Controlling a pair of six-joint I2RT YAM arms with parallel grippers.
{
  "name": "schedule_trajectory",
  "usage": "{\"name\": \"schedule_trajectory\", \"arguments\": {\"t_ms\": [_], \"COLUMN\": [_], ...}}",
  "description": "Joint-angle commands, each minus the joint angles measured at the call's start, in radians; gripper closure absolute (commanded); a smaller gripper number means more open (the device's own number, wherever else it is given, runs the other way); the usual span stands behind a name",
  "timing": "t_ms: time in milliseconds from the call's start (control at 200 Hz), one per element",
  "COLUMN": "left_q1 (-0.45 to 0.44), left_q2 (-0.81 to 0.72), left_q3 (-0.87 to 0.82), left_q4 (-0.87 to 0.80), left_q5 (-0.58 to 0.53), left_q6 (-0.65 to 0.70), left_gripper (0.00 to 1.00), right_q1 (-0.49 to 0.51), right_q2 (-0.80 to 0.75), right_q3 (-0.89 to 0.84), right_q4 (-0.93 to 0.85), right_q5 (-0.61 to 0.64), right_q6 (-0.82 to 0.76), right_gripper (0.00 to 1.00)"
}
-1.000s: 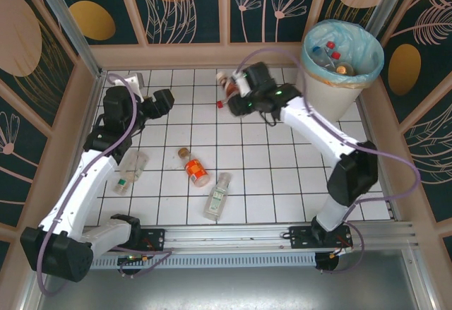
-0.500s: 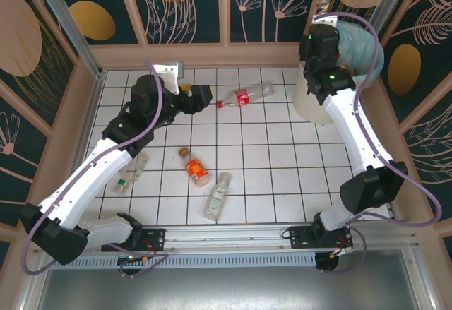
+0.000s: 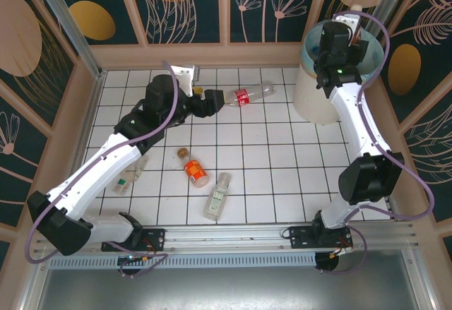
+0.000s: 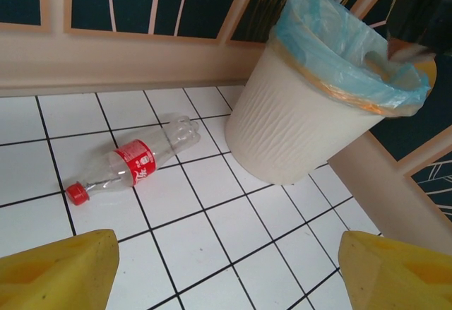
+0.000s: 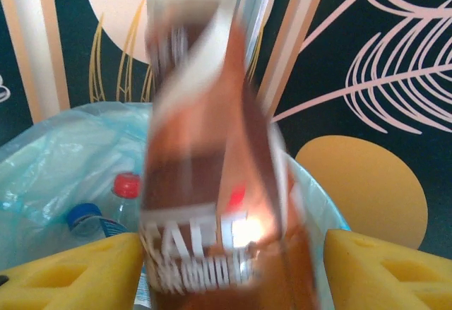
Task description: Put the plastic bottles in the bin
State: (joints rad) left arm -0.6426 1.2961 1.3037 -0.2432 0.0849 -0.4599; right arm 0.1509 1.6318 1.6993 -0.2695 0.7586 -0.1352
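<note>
My right gripper hangs over the cream bin with its teal liner. In the right wrist view a brown bottle shows motion-blurred between the open yellow fingers, apart from the right one, above the bin's mouth. Red-capped and blue-capped bottles lie inside. My left gripper is open and empty, just left of a clear red-label bottle lying on the tiles. The left wrist view has that bottle ahead of the gripper, with the bin to its right.
An orange bottle and a clear green-label bottle lie mid-floor. Another clear bottle lies partly under my left arm. Wooden walls fence the white tiled floor; the bin stands in the far right corner.
The right gripper moved from beside the bin to over its mouth and its jaws spread off the brown bottle. The left arm reached right, closer to the red-label bottle.
</note>
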Motion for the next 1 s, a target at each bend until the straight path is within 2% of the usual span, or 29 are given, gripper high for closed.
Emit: {"name": "schedule_trajectory", "arguments": {"t_ms": [0, 335, 591, 786, 891, 996], "left_q1": [-0.003, -0.004, -0.004, -0.004, -0.005, -0.004], "left_q2": [-0.006, -0.018, -0.025, -0.024, -0.025, -0.027], "left_q3": [0.022, 0.000, -0.014, -0.029, -0.039, -0.044], "left_q4": [-0.008, -0.008, -0.007, -0.012, -0.013, -0.014], "left_q5": [-0.009, -0.033, -0.045, -0.075, -0.094, -0.126], "left_q6": [0.024, 0.022, 0.025, 0.033, 0.042, 0.047], "left_gripper": [0.18, 0.17, 0.16, 0.16, 0.16, 0.16], "right_q1": [-0.008, -0.013, 0.010, 0.025, 0.083, 0.204], "right_q2": [0.001, -0.037, -0.071, -0.099, -0.120, -0.152], "right_q3": [0.034, 0.010, -0.020, -0.096, -0.101, -0.122], "right_q4": [-0.028, -0.045, -0.105, -0.102, -0.095, -0.028], "right_q5": [-0.005, -0.060, -0.115, -0.142, -0.180, -0.217], "right_q6": [0.032, 0.062, 0.121, 0.173, 0.191, 0.148], "right_gripper": [0.31, 0.32, 0.49, 0.54, 0.56, 0.55]}}
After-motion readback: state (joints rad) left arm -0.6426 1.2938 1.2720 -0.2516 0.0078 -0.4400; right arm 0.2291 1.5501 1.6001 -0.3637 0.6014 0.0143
